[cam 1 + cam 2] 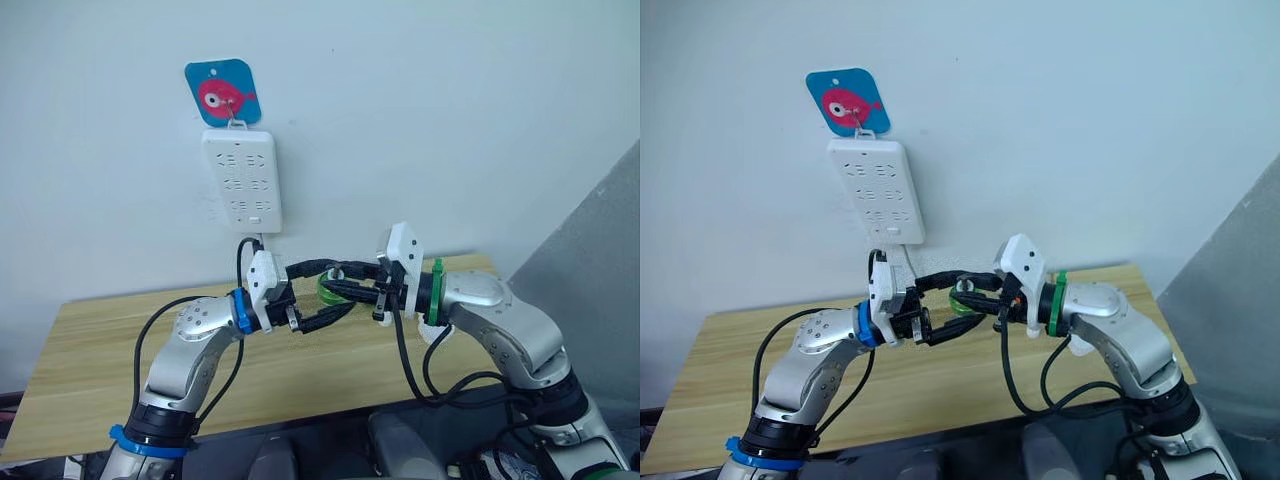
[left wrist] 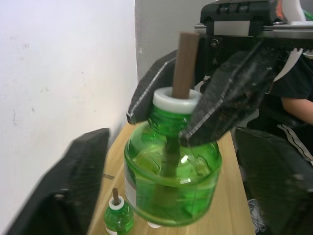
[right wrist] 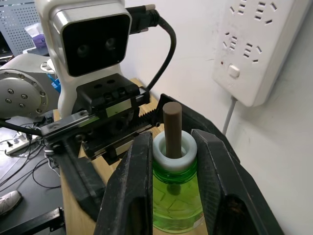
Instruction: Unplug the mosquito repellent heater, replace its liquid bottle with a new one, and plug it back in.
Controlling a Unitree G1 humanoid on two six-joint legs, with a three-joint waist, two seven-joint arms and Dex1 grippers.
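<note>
Both arms are raised in front of a pale wall, hands meeting above a light wooden bench (image 1: 90, 340). The bench top has a pale grain and runs the width of the head views, its far edge against the wall.

Right hand (image 3: 171, 161): fingers narrow, clamped on the white collar of a green liquid bottle (image 3: 174, 193), one finger on either side of the neck. A brown wick stick (image 3: 171, 128) stands up out of the collar. The bottle is held off the bench, between the two hands.

Left hand (image 1: 320, 300): fingers spread wide on either side of the bottle's green body; in the left wrist view its two dark fingers (image 2: 63, 191) stand well apart from the bottle (image 2: 171, 171), not touching it.

A second, smaller-looking green bottle (image 2: 118, 215) with a white collar and brown wick stands upright on the bench below, near the wall.

On the wall: a long white power strip (image 1: 241, 180) hangs upright from a hook on a blue square sticker (image 1: 222, 91) with a pink fish. Its cord (image 3: 228, 115) drops from the lower end. The visible sockets are bare.

A grey panel (image 1: 590, 260) stands at the bench's right end. In the left wrist view a person's arm (image 2: 296, 105) in a dark sleeve is beyond the bench. The heater could not be made out in any view.
</note>
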